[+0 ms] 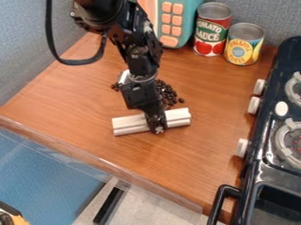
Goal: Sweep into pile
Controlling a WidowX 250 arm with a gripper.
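Blue-grey textured partition walls [23,48] border the wood-grain worktop [70,107] on its left and far sides. A black toy stove [276,176] stands along the right. Below the front edge, a pale speckled floor [156,204] lies beside a blue surface [44,176]. Soft light gives the wood a sheen.

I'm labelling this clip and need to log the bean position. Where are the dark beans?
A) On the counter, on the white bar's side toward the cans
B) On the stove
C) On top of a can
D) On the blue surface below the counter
A: the beans lie on the counter, between the white bar and the cans.
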